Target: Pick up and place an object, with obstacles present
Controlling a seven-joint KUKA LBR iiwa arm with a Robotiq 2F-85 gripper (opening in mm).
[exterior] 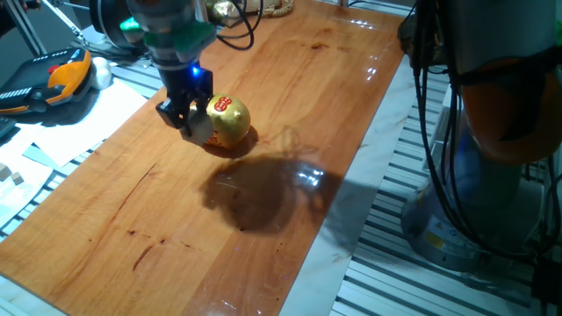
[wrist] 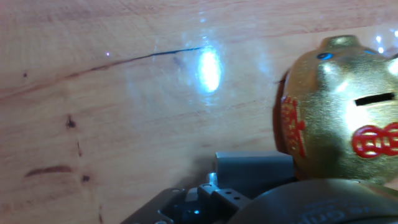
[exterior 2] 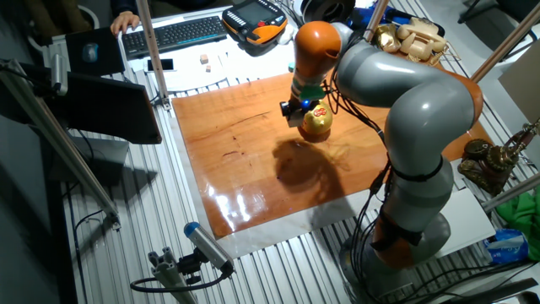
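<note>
In one fixed view, the black two-finger gripper [exterior: 189, 121] is hanging low over the glossy reddish-brown wooden table [exterior: 132, 211], its fingers pointing down just left of the shiny gold piggy bank with red markings [exterior: 228, 120]. Something pale is showing between the fingertips and the bank, and it is a grey block. I judge that the arm is working so close to the bank because the block is lying, or is being carried, right beside this 1 obstacle, so the fingers must be passing it without a push.

In the other fixed view, the grey and orange robot arm [exterior 2: 396, 101] is covering much of the scene, and the gripper is too small to read. In the hand view, the bank is filling the right side and is cut off by the edge; the grey gripper body is blocking the bottom, no fingertips are showing, and a grey block is visible at the gripper. So I cannot tell how far the jaws are spread or pressed together, nor whether the block is sitting between them.
</note>
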